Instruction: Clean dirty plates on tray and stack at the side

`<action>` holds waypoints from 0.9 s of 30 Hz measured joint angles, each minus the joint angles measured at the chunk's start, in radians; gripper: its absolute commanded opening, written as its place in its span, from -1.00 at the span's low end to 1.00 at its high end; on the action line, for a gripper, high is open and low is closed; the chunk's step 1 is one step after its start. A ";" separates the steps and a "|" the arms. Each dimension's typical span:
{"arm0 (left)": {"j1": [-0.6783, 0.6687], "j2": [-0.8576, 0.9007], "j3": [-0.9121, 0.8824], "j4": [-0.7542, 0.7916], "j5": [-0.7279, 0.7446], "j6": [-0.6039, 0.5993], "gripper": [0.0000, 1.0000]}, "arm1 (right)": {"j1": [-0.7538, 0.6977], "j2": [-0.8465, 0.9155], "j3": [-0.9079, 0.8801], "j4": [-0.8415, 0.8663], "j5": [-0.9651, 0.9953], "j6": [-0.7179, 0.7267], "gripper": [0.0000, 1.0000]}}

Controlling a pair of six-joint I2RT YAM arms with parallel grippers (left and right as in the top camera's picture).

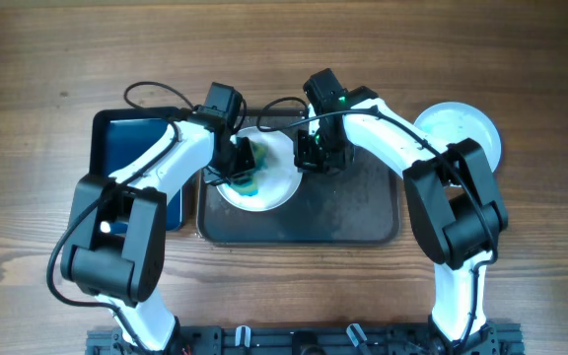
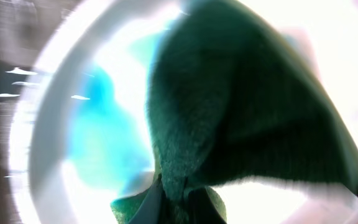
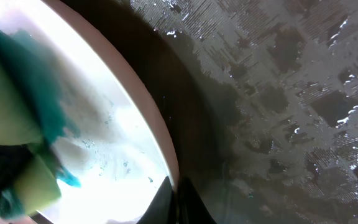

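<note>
Our left gripper (image 1: 243,163) grips the sponge (image 2: 241,106) on the plate (image 1: 276,183); the blue smear (image 1: 248,189) lies toward the tabletop's near edge from it. Our right gripper (image 1: 312,158) seems pinched on the rim (image 3: 159,134).

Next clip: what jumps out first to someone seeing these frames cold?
First is the white plate at the left end of the dark tray. It is smeared bright blue-teal, with the left gripper pressing a green sponge onto it and the right gripper gripping its right rim. Next come the tray's wet, streaky floor and another white plate on the table at far right.
</note>
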State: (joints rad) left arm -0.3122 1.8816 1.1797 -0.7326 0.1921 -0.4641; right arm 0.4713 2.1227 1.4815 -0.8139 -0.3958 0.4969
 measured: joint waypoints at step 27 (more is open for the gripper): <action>-0.075 0.000 0.052 0.043 -0.066 -0.046 -0.92 | -0.006 0.000 0.000 -0.010 0.016 0.023 -0.91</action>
State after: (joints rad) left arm -0.3870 1.8820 1.2320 -0.6899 0.1265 -0.5098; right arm 0.4656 2.1227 1.4815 -0.8242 -0.3798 0.5201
